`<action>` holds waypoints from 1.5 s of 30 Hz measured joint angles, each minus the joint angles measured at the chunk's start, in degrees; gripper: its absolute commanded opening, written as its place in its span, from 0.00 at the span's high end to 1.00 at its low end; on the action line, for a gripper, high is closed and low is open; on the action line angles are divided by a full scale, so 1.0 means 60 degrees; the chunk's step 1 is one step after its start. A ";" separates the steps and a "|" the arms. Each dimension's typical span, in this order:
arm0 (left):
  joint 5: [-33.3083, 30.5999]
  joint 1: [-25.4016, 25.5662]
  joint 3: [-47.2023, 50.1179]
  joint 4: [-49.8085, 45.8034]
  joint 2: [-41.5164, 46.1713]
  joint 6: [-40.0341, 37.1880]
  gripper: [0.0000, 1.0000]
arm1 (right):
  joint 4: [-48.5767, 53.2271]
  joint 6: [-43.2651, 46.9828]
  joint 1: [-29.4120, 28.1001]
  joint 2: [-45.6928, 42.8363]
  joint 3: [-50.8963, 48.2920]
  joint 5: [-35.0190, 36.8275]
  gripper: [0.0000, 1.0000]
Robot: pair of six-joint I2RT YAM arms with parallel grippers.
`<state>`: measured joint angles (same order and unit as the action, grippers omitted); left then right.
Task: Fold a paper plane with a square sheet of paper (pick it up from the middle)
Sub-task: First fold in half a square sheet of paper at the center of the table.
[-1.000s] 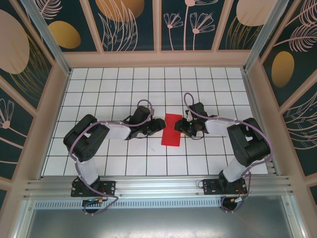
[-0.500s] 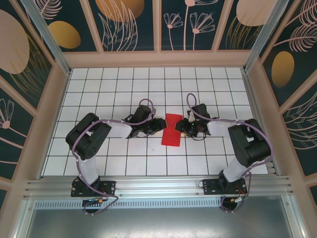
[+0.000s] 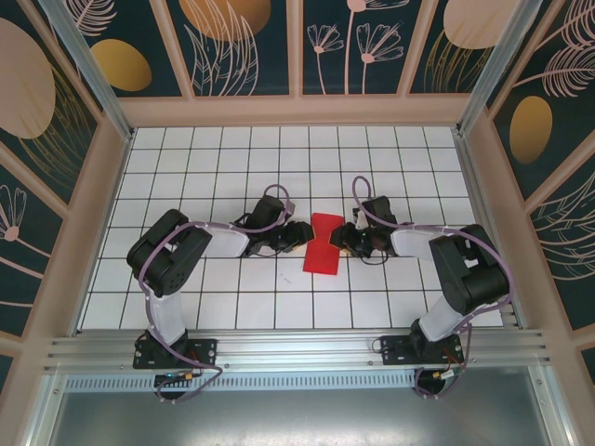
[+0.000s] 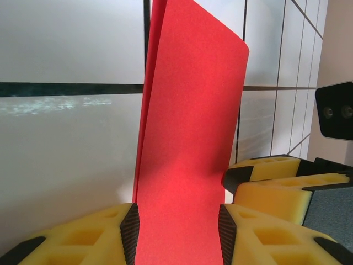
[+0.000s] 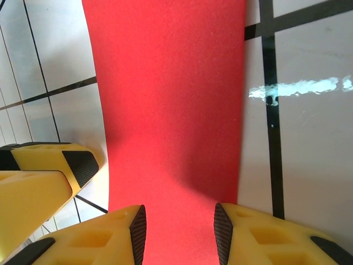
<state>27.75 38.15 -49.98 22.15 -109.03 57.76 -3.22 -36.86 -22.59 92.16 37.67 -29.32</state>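
Note:
The square sheet of paper (image 3: 323, 246) is bright red and folded into a narrow strip, lying on the white tiled table between my two grippers. My left gripper (image 3: 299, 234) is at its left edge and my right gripper (image 3: 340, 238) at its right edge. In the left wrist view the red paper (image 4: 187, 127) runs flat between the open jaws of the left gripper (image 4: 179, 232), its far end curling up a little. In the right wrist view the paper (image 5: 171, 99) passes between and under the fingertips of the open right gripper (image 5: 180, 232). Neither gripper pinches it.
The right gripper's yellow fingers (image 4: 276, 187) show at the right of the left wrist view, close beside the paper. The left gripper's fingers (image 5: 38, 176) show at the left of the right wrist view. Patterned walls (image 3: 297, 46) fence the white tiled table (image 3: 186, 158).
Both grippers have shifted very slightly to the right. The left jaws have narrowed slightly. The paper stays in place.

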 measured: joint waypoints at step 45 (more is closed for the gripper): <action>0.0291 0.0022 -0.0262 -0.0634 -0.0055 -0.0142 0.57 | -0.0368 -0.0178 0.0215 -0.0113 -0.0306 -0.0361 0.58</action>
<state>29.50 38.28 -51.55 18.35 -109.36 56.90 -5.43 -37.93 -21.30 91.48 35.83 -31.48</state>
